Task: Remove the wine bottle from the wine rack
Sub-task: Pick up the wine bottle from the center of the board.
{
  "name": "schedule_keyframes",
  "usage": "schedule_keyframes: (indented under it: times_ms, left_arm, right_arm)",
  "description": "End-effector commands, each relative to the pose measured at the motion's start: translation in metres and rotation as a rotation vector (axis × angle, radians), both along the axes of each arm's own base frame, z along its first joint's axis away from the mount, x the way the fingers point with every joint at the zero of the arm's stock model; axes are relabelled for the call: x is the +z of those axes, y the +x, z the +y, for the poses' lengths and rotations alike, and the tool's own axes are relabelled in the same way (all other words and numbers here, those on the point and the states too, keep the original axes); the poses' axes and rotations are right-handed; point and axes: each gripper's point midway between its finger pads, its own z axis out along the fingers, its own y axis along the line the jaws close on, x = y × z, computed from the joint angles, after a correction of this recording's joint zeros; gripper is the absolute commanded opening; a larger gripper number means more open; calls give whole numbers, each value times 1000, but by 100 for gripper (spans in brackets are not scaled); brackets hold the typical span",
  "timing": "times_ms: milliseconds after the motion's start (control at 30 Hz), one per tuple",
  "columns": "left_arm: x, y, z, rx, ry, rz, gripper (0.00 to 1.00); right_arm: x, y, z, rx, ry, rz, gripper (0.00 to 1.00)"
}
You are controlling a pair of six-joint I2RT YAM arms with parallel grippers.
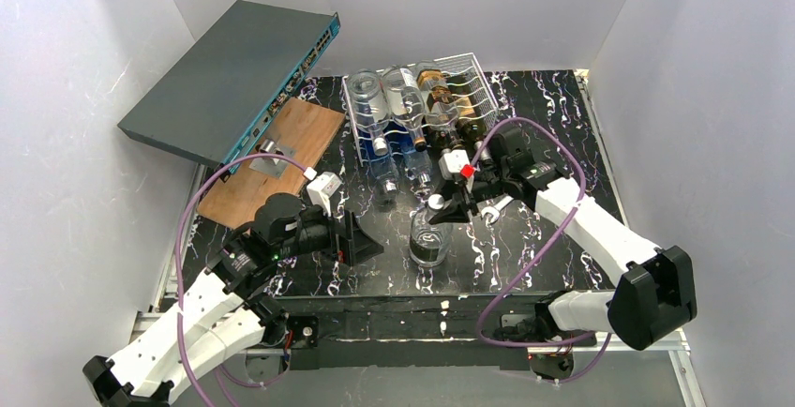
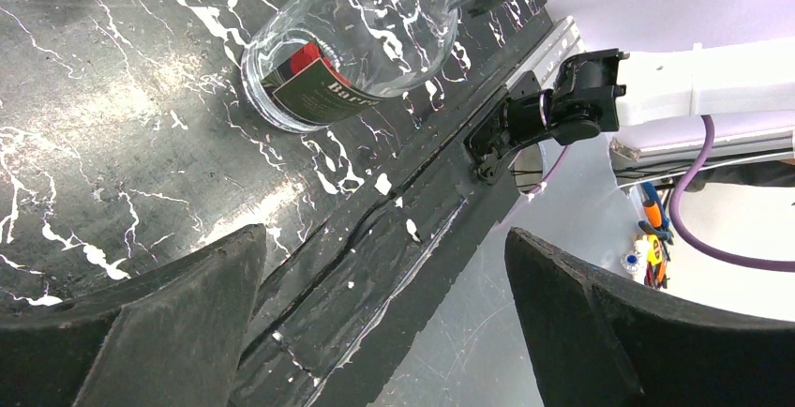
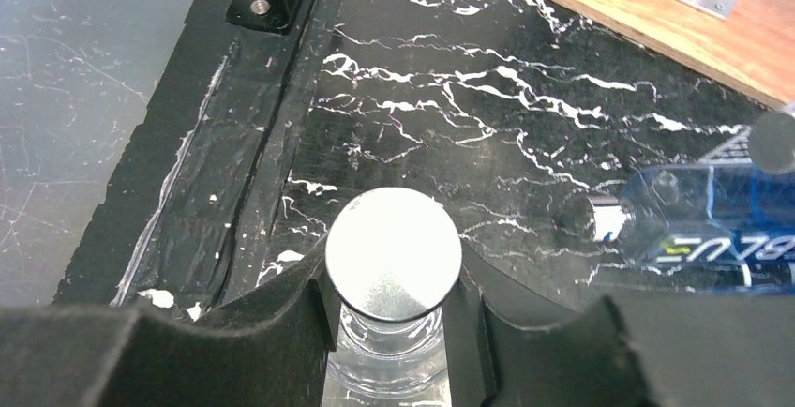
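The wine bottle (image 1: 428, 241) is gripped at its neck by the right hand (image 1: 441, 206); the left hand (image 2: 382, 257) is spread wide.

End effector (image 3: 394, 306) grips the silver-capped wine bottle (image 3: 394, 255).

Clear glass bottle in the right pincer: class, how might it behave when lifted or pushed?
The clear glass bottle looks empty, so probably light, yet breakable if dropped. The right pincer grips only its smooth neck under the silver cap, so it may slip or swing. Being round, it would likely roll if laid down.
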Motion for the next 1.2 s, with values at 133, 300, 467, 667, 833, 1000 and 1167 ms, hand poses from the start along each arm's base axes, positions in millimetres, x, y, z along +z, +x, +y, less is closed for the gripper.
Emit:
schedule_keyframes:
  times_ms: [133,300,467,667,833,1000,1167]
  left_arm:
    - [1,-2,2,5,-12,-19,98]
    - [1,-4,3,4,-14,-23,98]
    - [3,-6,5,3,-18,-28,98]
    - [6,-9,9,7,-22,-36,98]
    - [8,-13,13,12,-31,-45,98]
    - [8,-15,15,14,-30,-53,98]
    - [6,-15,15,13,-26,-51,98]
  right_arm:
    - [54,15,-31,-102,75,-55,7]
    - [72,35,-65,-244,115,-45,5]
    - [82,65,-94,-407,97,-38,3]
    - [93,106,-123,-566,34,-70,2]
    - [99,131,-151,-678,10,-91,1]
    - [101,144,-169,-729,-8,-83,1]
    - [107,157,-184,-789,-21,-113,1]
